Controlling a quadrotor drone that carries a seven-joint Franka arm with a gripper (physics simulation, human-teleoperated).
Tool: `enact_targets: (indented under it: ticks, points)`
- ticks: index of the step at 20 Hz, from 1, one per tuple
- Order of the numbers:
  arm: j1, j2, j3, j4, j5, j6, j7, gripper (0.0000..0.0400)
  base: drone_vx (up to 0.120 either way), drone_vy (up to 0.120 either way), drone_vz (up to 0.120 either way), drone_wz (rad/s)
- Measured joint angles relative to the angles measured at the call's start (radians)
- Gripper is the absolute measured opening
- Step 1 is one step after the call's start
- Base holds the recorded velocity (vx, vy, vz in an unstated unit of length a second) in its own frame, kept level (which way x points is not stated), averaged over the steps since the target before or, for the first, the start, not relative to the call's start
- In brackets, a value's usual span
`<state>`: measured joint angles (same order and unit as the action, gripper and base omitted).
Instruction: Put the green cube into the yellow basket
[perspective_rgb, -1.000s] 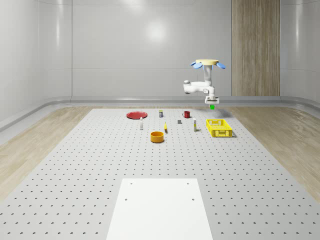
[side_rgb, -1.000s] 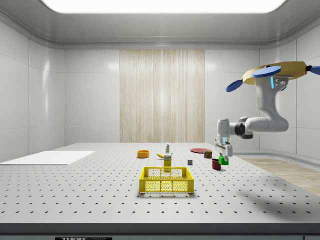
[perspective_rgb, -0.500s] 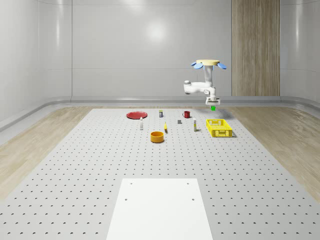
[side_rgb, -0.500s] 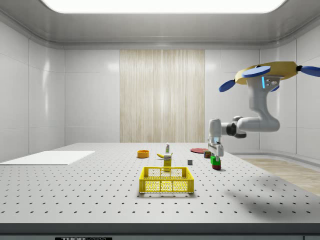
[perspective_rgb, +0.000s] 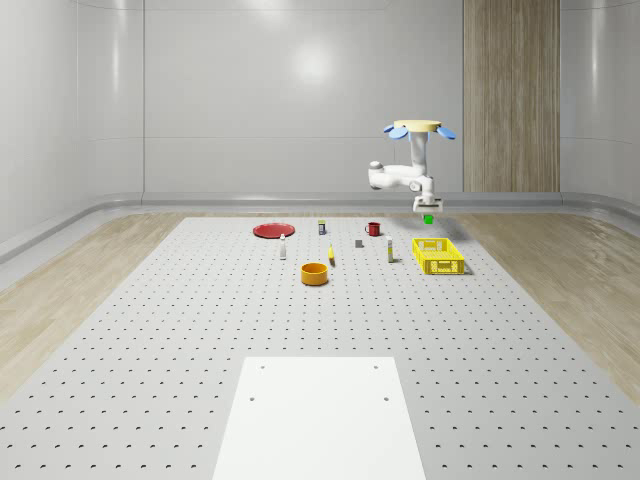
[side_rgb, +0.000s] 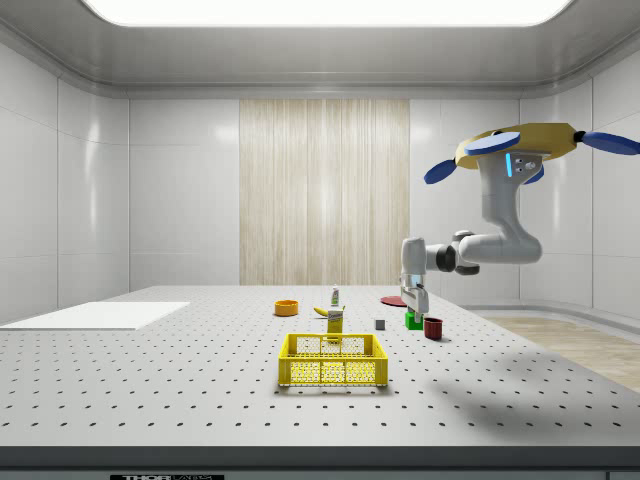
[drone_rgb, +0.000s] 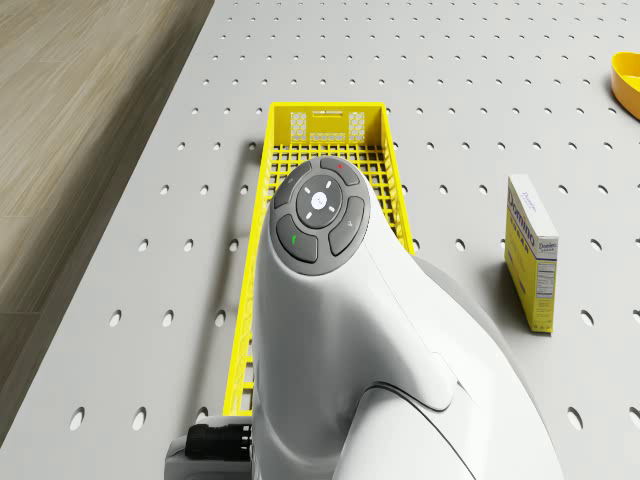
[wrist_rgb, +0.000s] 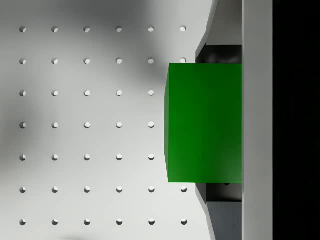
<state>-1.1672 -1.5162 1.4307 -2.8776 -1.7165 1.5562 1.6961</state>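
Your drone (perspective_rgb: 417, 127) hovers near yellow basket (perspective_rgb: 438, 256); gripper (side_rgb: 413, 313) clamps green cube (perspective_rgb: 428, 218). Nearby: red mug (side_rgb: 433, 327), carton (drone_rgb: 531, 250), orange bowl (perspective_rgb: 315, 273).

Green cube (wrist_rgb: 204, 122), yellow lattice basket (drone_rgb: 322, 150) (mesh walls), grey table (drone_rgb: 460, 80) dotted with holes

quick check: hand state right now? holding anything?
Hand: closed on the green cube, carried in the air just short of the yellow basket; drone hovers above the table.
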Motion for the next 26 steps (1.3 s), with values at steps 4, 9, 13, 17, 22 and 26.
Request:
enact_targets:
  ticks: [4, 9, 13, 17, 22, 26]
  points:
    - [-0.001, -0.007, 0.001, 0.0, 0.003, 0.007, 0.001, 0.0252, 0.12, 0.0, 0.0, 0.0]
    - [-0.002, -0.016, 0.002, 0.0, 0.006, 0.015, 0.002, 0.0252, 0.12, 0.0, 0.0, 0.0]
    - [-0.003, -0.022, 0.003, 0.001, 0.009, 0.02, 0.002, 0.0252, 0.12, 0.0, 0.0, 0.0]
    - [-0.004, -0.027, 0.004, 0.001, 0.011, 0.026, 0.003, 0.0252, 0.12, 0.0, 0.0, 0.0]
    - [-0.005, -0.034, 0.005, 0.001, 0.013, 0.032, 0.004, 0.0252, 0.12, -0.04, 0.0, 0.0]
    - [-0.006, -0.039, 0.005, 0.001, 0.015, 0.036, 0.004, 0.0252, 0.12, -0.04, -0.01, 0.0]
